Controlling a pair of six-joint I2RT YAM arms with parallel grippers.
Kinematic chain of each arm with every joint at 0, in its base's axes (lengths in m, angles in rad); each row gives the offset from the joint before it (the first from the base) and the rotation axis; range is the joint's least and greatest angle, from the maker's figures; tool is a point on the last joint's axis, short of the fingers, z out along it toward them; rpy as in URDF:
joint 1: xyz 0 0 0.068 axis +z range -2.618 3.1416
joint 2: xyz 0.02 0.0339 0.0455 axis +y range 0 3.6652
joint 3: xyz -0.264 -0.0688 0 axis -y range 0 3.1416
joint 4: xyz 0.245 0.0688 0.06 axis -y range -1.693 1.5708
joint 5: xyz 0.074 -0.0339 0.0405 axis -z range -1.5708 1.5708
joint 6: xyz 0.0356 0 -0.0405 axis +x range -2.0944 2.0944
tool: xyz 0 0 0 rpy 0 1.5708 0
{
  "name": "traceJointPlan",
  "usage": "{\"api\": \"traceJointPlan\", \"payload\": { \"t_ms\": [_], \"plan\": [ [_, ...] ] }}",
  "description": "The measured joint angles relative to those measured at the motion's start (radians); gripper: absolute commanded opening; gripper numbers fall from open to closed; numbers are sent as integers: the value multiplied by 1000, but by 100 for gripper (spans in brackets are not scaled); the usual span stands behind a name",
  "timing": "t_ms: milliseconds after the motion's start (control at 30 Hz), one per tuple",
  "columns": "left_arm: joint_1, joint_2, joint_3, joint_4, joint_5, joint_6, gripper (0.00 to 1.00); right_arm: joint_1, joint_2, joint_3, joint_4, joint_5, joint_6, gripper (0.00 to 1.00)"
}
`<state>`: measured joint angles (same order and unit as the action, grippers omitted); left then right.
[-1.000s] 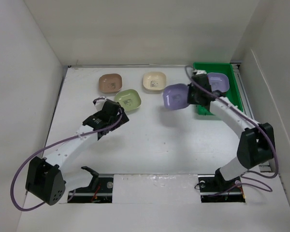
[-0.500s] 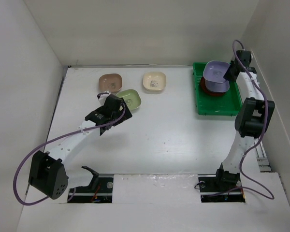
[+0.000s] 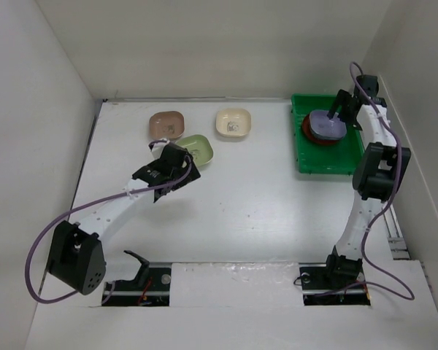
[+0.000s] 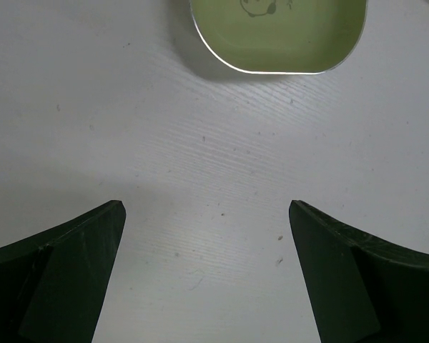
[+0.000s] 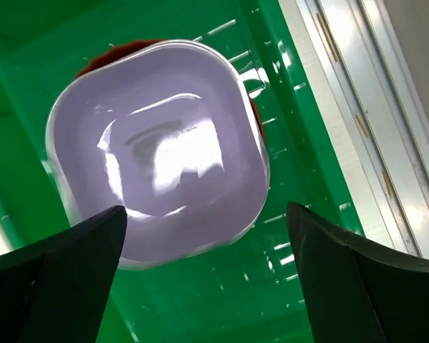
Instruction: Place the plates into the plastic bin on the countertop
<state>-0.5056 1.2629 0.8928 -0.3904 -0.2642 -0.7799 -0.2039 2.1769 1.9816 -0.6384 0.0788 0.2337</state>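
Top and wrist views of the plate-loading task. The right fingers (image 5: 357,286) are standing spread apart and empty above the green bin (image 3: 328,165) at the far right of the white surface (image 3: 241,211). Directly below them a lavender plate (image 5: 157,179) is resting on a red-brown plate (image 5: 129,48) inside the bin. A second lavender plate is nesting under the first. The left fingers (image 4: 64,279) are also hanging open and gripping nothing, poised over bare surface just short of the light green plate (image 4: 275,32). The tan-pink plate (image 3: 166,125) and the cream plate (image 3: 233,122) are lying farther back, apart from each other and outside the bin. The plates are looking light, stiff and glossy, so they are probably slippery under the finger pads and unlikely to flex. Each is lying flat with a low raised rim. The sensible hold is likely on the near rim, with one finger going inside the dish and the other outside, closing firmly enough that the smooth wall is not sliding out during the lift.
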Motion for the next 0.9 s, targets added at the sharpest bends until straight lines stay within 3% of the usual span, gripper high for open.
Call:
{"api": "traceJointPlan", "payload": {
  "t_ms": [167, 367, 633, 767, 800, 900],
  "plan": [
    [11, 50, 30, -7, -31, -28, 100, 43, -157, -91, 29, 5, 3, 100],
    [66, 177, 129, 13, -40, -40, 100, 187, -300, -190, 125, 14, 0, 100],
    [183, 443, 283, 68, -35, -20, 97, 431, -333, -591, 276, -76, 11, 100],
    [203, 625, 387, 87, -25, -3, 74, 558, -381, -749, 293, -111, 25, 100],
    [204, 660, 406, 87, -21, -3, 44, 588, -404, -768, 298, -113, 27, 100],
    [204, 704, 442, 87, -26, -10, 17, 665, -491, -787, 311, -106, 28, 100]
  ]
}}
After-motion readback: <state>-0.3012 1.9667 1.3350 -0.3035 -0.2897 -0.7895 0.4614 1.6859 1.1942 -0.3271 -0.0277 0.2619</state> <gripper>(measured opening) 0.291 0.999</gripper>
